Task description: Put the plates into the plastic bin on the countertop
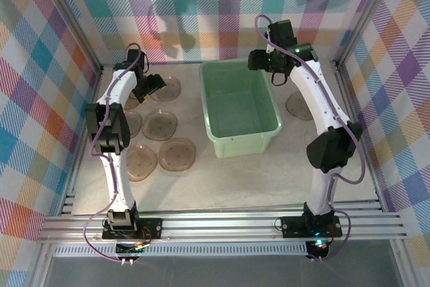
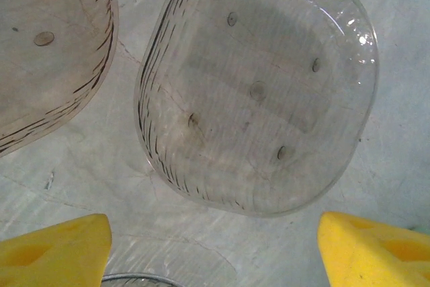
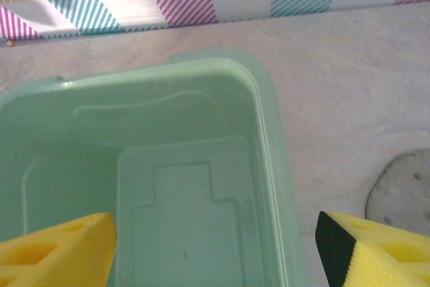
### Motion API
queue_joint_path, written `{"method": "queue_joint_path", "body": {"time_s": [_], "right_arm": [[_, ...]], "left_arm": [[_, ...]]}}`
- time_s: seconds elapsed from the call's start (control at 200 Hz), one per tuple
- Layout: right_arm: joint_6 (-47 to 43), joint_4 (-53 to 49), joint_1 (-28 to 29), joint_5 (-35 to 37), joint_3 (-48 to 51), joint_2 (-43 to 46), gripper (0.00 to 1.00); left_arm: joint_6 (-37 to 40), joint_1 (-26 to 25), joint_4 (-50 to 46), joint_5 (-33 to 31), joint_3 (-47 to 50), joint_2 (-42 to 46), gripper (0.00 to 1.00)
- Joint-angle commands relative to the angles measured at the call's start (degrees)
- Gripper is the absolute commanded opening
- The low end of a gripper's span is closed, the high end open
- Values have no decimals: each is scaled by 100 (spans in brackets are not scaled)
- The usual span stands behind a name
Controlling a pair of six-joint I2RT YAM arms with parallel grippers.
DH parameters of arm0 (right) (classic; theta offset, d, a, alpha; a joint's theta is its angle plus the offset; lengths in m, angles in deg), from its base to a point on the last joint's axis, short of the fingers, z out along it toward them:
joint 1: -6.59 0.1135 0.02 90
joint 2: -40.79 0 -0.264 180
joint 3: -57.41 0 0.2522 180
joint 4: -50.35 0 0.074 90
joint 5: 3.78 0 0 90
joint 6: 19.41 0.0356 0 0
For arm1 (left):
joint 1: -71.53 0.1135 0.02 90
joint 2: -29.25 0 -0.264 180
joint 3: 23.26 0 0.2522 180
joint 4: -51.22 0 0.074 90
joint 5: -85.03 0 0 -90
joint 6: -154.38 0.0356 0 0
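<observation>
Surrounding the countertop, plaid walls are seen on three sides. One green bin is set mid-table between two arms. At least five plates are counted left of it, some partly covered by the left arm. One more plate lies right of it, beside the right arm. The left gripper is held wide apart above a plate, and the right gripper is spread wide over the bin.
</observation>
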Motion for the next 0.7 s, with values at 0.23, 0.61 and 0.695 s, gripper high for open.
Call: {"method": "queue_joint_path", "body": {"time_s": [0.23,0.61,0.695], "right_arm": [[-211,278,-249,-254,-344,-305,73],[-202,464,-384,-210,-343,-431,70],[-187,498,-401,-236,-353,-482,70]], "left_arm": [[-462,41,76,-349,-372,-560,78],[-609,52,136,-465,-601,-940,75],[-638,45,224,-438,-608,-1000,72]]}}
